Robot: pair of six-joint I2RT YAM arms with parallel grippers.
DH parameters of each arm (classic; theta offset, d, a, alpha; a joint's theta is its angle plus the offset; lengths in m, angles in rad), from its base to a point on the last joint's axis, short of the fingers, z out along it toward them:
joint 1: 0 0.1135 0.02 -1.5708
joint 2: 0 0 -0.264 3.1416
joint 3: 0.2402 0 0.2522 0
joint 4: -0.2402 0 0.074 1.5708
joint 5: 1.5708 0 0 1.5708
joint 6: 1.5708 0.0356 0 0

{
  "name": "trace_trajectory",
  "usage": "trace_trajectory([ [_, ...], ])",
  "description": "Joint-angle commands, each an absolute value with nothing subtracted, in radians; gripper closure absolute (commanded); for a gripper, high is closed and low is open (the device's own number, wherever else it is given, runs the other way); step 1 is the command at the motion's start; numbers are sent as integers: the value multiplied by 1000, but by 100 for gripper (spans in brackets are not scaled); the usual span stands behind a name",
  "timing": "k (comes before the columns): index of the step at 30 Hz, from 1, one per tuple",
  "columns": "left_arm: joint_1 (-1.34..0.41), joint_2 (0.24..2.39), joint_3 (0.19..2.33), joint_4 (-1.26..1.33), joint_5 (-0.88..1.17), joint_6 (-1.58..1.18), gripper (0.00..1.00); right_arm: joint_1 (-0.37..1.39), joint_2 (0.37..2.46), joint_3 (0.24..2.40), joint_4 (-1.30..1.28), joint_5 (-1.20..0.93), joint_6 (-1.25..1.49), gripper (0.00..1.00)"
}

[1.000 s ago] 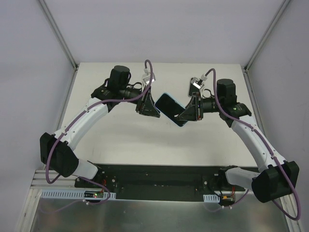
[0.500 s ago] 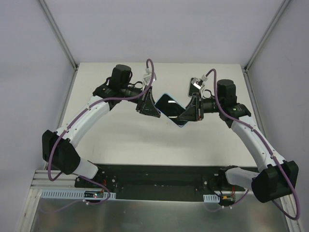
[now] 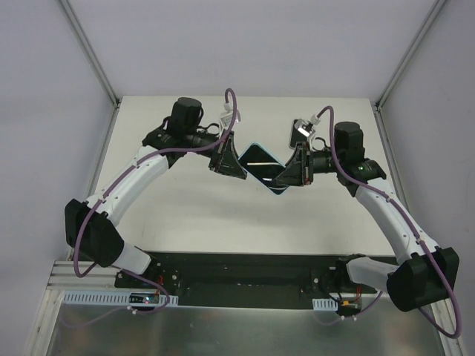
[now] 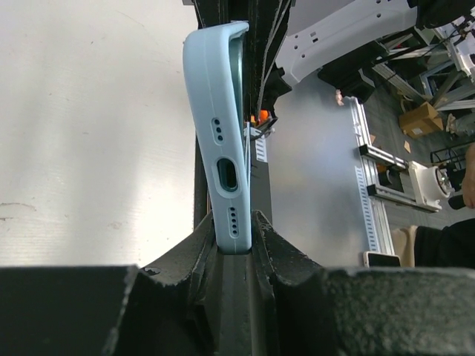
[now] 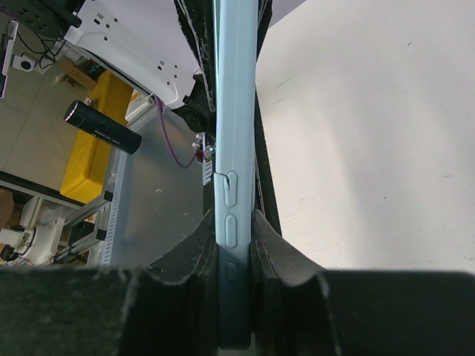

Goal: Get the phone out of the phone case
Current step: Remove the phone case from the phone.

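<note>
Phone (image 3: 260, 165) in phone case (image 4: 219, 111), long axis far-left to near-right between your grippers: left gripper (image 4: 236, 233) clamps port end, right gripper (image 5: 236, 237) button edge.

No writing, brand, number or sign could be read in any view. The pale blue phone case (image 4: 220, 141) carried only port holes and raised button outlines along its edges, with no lettering. The brown box (image 4: 421, 119) beyond the desk's near edge was too blurred to read.
</note>
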State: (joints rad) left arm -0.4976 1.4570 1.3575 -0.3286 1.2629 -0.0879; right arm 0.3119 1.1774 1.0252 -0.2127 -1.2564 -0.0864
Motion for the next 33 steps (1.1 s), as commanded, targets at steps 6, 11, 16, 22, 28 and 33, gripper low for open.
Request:
trace_trajectory([
  [6, -552, 1462, 1408, -293, 1385, 12, 100, 307, 1170, 1014, -138, -1315, -68, 100],
  [11, -577, 1444, 1384, -316, 1379, 89, 100, 308, 1189, 999, -54, -1344, 26, 100],
  [16, -598, 1428, 1378, -422, 1345, 221, 100, 308, 1221, 997, 33, -1379, 123, 100],
  [22, -650, 1391, 1344, -577, 1243, 429, 100, 322, 1239, 1003, 83, -1407, 181, 100],
  [28, -672, 1381, 1325, -600, 1201, 483, 100, 334, 1244, 1009, 86, -1422, 201, 100],
  [33, -681, 1390, 1327, -601, 1181, 500, 100, 344, 1239, 1009, 89, -1430, 213, 100],
])
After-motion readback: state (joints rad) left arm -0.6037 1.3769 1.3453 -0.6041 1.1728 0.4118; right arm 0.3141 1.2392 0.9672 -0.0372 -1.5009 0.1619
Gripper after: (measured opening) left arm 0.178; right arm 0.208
